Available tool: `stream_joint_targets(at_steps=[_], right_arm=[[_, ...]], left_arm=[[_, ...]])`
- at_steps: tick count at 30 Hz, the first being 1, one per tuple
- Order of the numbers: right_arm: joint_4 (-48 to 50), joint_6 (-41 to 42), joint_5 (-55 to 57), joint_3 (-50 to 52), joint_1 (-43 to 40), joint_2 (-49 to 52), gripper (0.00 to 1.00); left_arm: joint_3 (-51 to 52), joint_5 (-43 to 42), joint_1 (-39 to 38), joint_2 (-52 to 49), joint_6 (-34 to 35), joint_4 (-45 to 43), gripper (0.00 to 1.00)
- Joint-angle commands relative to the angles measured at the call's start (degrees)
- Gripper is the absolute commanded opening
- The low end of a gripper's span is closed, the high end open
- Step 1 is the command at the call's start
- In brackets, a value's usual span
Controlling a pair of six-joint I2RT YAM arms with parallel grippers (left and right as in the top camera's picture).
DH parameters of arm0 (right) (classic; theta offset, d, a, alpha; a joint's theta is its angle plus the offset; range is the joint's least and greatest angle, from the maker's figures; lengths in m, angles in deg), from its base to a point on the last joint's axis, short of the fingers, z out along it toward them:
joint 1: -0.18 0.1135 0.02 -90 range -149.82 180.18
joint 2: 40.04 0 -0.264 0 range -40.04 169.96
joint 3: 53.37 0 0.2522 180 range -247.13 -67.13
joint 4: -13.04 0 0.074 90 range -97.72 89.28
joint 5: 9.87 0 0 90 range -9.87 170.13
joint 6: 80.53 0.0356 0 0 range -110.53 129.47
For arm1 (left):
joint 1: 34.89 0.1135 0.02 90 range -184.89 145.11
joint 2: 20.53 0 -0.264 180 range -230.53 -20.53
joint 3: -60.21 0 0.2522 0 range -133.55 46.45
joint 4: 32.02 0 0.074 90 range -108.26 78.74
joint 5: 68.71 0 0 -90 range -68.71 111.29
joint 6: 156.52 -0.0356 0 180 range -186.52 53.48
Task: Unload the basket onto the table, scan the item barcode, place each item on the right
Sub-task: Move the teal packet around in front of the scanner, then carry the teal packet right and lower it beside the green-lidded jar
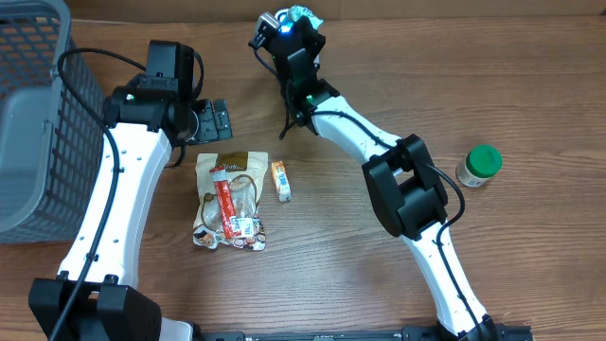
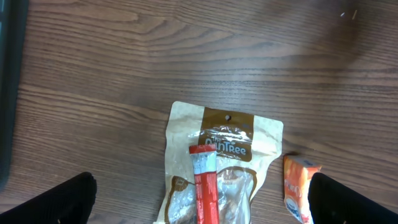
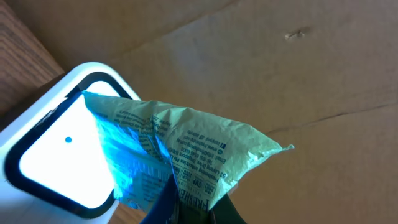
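Green crinkled packet (image 3: 186,146) is pinched between the closed fingers of the right gripper (image 3: 189,208) and is held over the lit window of the white barcode scanner (image 3: 56,155), at the far edge of the wooden table (image 1: 379,57). The left gripper (image 1: 213,120) is spread fully wide with nothing held, above a brown snack pouch (image 2: 227,140) on which a red stick pack (image 2: 204,180) is laid. A small orange box (image 2: 297,186) is seen just beside the pouch.
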Motion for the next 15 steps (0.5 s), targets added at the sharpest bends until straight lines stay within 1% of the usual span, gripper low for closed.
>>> stream_joint_targets(at_steps=[1,7,9,12,15], right_arm=[[-1.75,0.22,-0.2,-0.68,0.48,-0.15,0.04],[-3.96,0.24,-0.22,-0.68,0.48,-0.15,0.04],[-3.34,1.77,-0.04,-0.68,0.48,-0.37,0.04],[-3.04,4.61,1.31,-0.7,0.44,-2.6,0.04],[-3.08,5.09,1.62,-0.74,-0.31,-6.49,0.04]], left_arm=[[-1.03,-0.31,-0.39,-0.33,0.79,-0.04,1.0],[-1.03,-0.28,-0.39,-0.33,0.79,-0.04,1.0],[-1.03,-0.31,-0.39,-0.33,0.79,-0.04,1.0],[-1.03,-0.31,-0.39,-0.33,0.79,-0.02,1.0],[-1.03,-0.31,-0.39,-0.33,0.79,-0.04,1.0]])
